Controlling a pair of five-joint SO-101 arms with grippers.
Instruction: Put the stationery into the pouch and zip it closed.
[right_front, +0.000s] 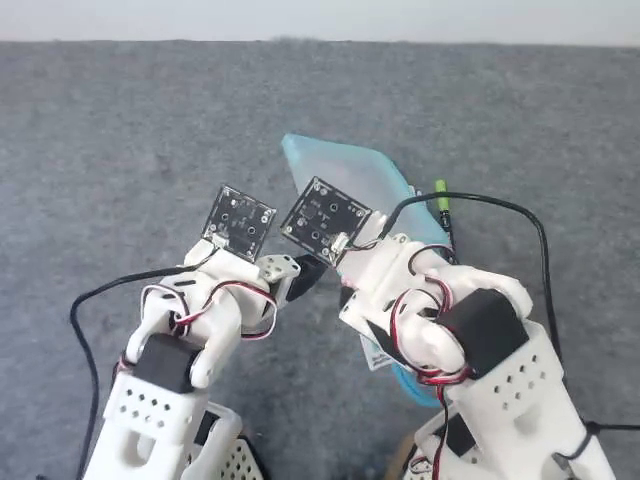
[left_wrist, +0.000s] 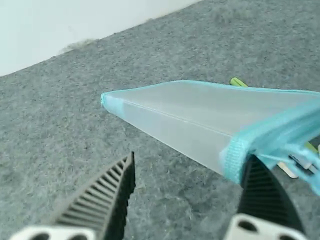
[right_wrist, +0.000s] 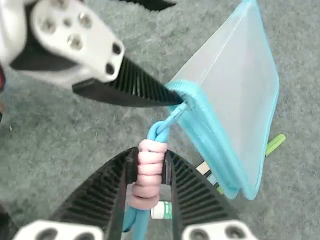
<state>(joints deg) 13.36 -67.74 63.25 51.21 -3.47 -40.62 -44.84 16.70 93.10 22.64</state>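
Note:
A translucent blue pouch (right_front: 365, 180) hangs above the table's middle, partly under the right arm. My right gripper (right_wrist: 148, 159) is shut on the pink zipper pull (right_wrist: 147, 175), which hangs on a blue cord from the pouch (right_wrist: 235, 85) end. My left gripper (left_wrist: 190, 159) is open; one of its black fingers (left_wrist: 262, 192) rests against the zipper-end corner of the pouch (left_wrist: 200, 117), and the same finger (right_wrist: 130, 87) appears in the right wrist view. A green pen (right_front: 441, 195) pokes out from beyond the pouch. Bits of stationery (right_wrist: 207, 172) lie on the table beneath and beyond the pouch.
Grey felt (right_front: 130, 150) covers the table up to a white wall at the back. Black cables (right_front: 520, 215) loop beside the right arm and another (right_front: 100, 295) beside the left arm. Open felt lies left of and behind the pouch.

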